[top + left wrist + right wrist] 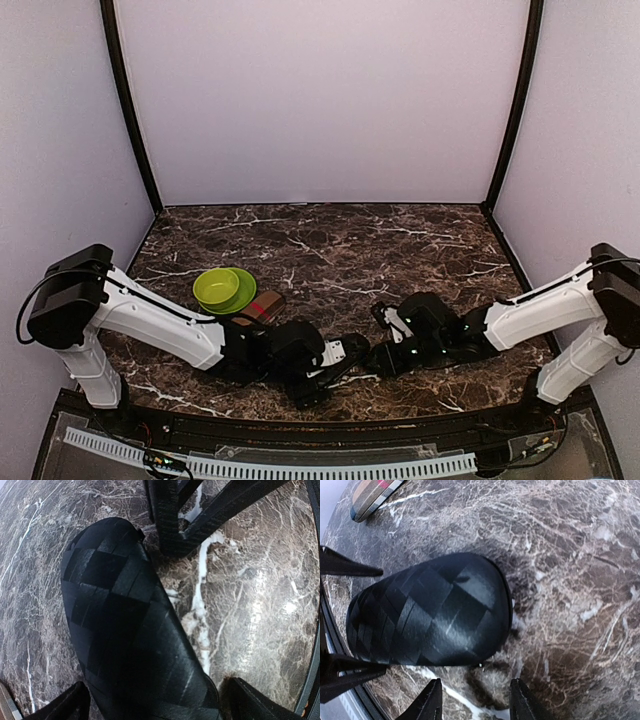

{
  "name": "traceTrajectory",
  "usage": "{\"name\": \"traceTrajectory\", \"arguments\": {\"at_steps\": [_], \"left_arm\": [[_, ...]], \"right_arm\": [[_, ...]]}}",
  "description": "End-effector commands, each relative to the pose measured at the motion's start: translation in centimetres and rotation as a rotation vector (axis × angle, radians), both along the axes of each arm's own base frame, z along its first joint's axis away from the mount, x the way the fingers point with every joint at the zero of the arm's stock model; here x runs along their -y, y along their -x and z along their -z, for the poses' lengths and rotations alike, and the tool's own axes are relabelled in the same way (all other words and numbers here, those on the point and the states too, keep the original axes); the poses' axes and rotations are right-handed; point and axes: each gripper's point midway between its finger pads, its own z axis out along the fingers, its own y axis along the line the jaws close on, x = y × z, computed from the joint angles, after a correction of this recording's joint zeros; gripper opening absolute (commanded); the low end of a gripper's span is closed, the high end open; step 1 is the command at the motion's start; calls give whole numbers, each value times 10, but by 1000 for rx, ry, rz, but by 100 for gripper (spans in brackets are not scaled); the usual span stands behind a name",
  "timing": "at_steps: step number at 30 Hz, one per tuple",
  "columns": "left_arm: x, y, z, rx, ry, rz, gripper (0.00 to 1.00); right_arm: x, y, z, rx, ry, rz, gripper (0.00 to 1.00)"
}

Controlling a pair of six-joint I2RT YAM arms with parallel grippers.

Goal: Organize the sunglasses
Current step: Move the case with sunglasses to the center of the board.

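The black case [435, 615] is lying lengthwise within the wide-apart left end effector [157, 682], pointing at the half-apart, empty right end effector [476, 681]

No sunglasses can be made out in any view; neither wire frames nor dark lenses show. Only cases and green dishes are visible on the table. The black case [430, 612], oblong with a glossy woven check surface, lies flat and shut near the front edge of the table [330, 240], about 6 o'clock from its centre. The striped case [262, 305], brown with red and pale bands, lies flat toward 8 o'clock; whether it is open cannot be told.
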Motion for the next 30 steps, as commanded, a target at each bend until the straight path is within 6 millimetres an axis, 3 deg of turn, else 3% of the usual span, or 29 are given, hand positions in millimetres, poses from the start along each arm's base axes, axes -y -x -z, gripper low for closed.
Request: {"name": "traceTrajectory", "arguments": {"at_steps": [1, 12, 20, 25, 30], "left_arm": [[2, 3, -1, -38, -6, -10, 99], [6, 0, 9, -39, -38, -3, 93], [2, 0, 16, -71, -52, 4, 79], [1, 3, 21, -112, -50, 21, 66], [-2, 8, 23, -153, -53, 45, 61]], "right_arm": [[-4, -8, 3, 39, 45, -2, 45], [-6, -18, 9, 92, 104, -58, 37], [-5, -21, 6, 144, 137, -149, 36], [-4, -24, 4, 187, 166, -200, 40], [-6, -26, 0, 226, 165, -244, 38]]}}
